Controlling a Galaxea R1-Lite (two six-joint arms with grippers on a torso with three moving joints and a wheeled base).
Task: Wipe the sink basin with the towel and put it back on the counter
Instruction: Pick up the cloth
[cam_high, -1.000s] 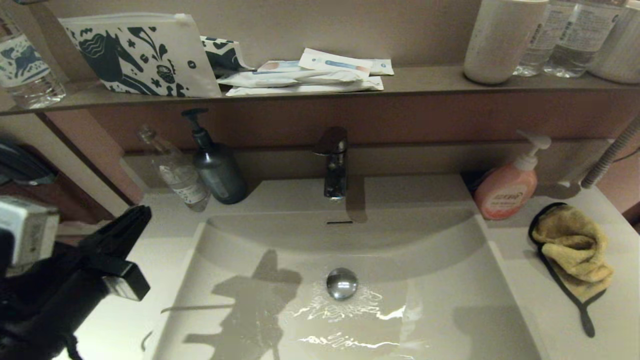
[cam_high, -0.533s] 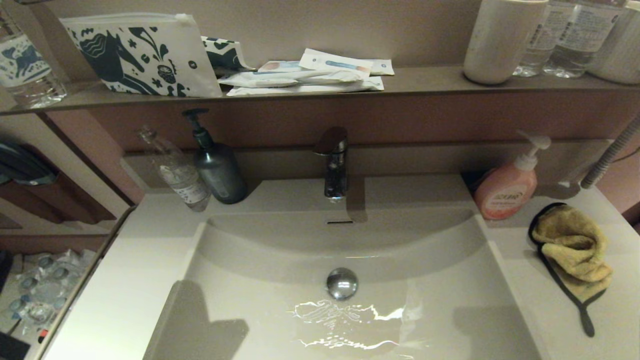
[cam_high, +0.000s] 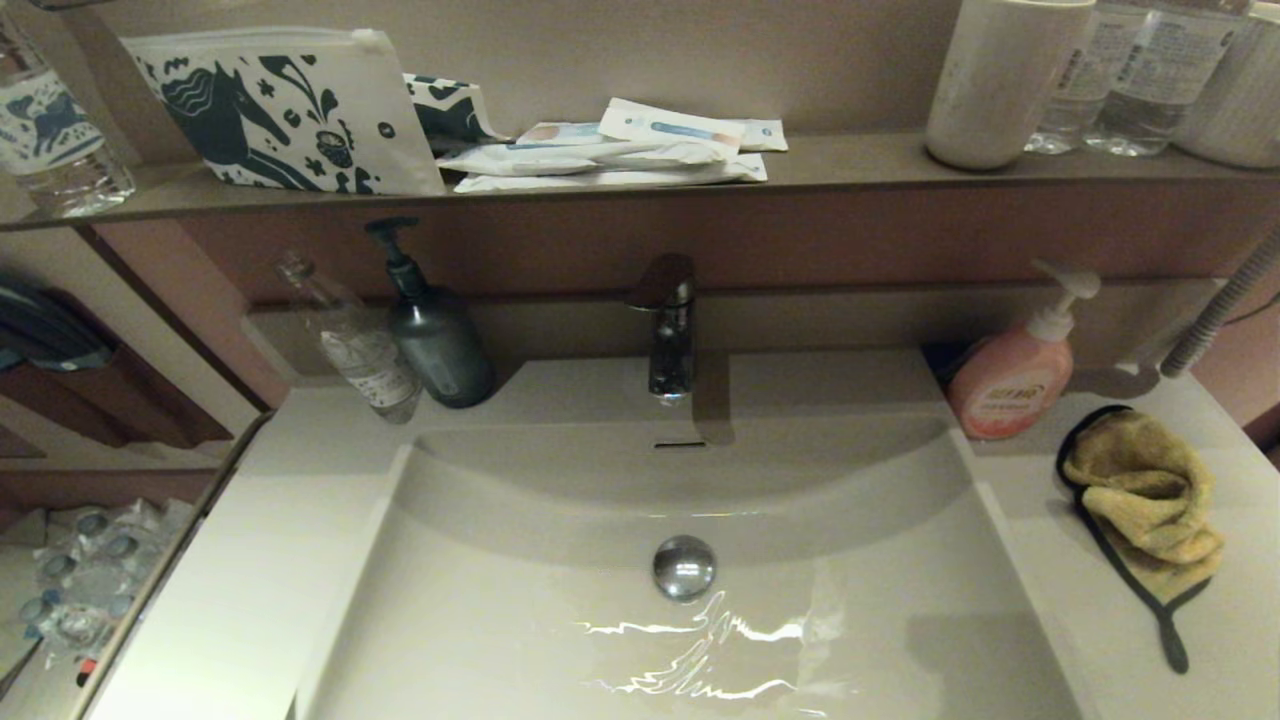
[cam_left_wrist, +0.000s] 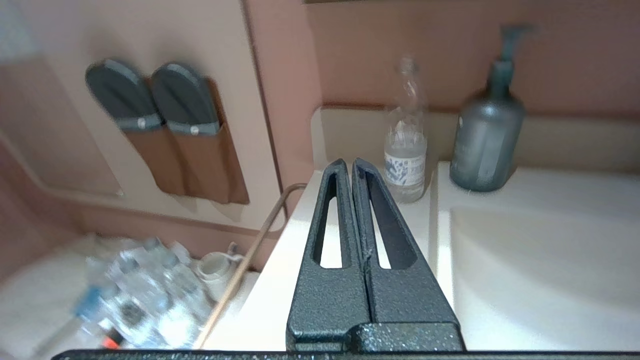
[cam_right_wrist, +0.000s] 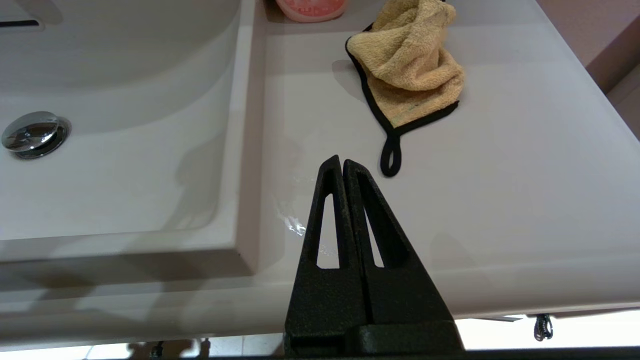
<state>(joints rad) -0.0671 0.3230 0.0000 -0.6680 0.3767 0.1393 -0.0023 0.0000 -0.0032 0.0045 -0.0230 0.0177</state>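
The mustard-yellow towel (cam_high: 1145, 495) lies crumpled on the counter (cam_high: 1230, 620) to the right of the sink basin (cam_high: 560, 640), its black loop strap trailing toward the front. In the right wrist view the towel (cam_right_wrist: 407, 67) sits ahead of my right gripper (cam_right_wrist: 342, 160), which is shut and empty near the counter's front edge, short of the strap. My left gripper (cam_left_wrist: 348, 162) is shut and empty over the counter's left edge. Neither gripper shows in the head view. Water glistens in the basin around the chrome drain plug (cam_high: 684, 567).
A faucet (cam_high: 668, 330) stands behind the basin. A pink soap pump (cam_high: 1015, 375) is next to the towel; a dark pump bottle (cam_high: 435, 335) and a clear bottle (cam_high: 355, 345) stand at the back left. The brown shelf (cam_high: 860, 160) above holds pouches, cups and bottles.
My left arm, which filled the head view's lower left a second ago, has dropped out of that view, and its shadow has left the basin. The towel has not moved.
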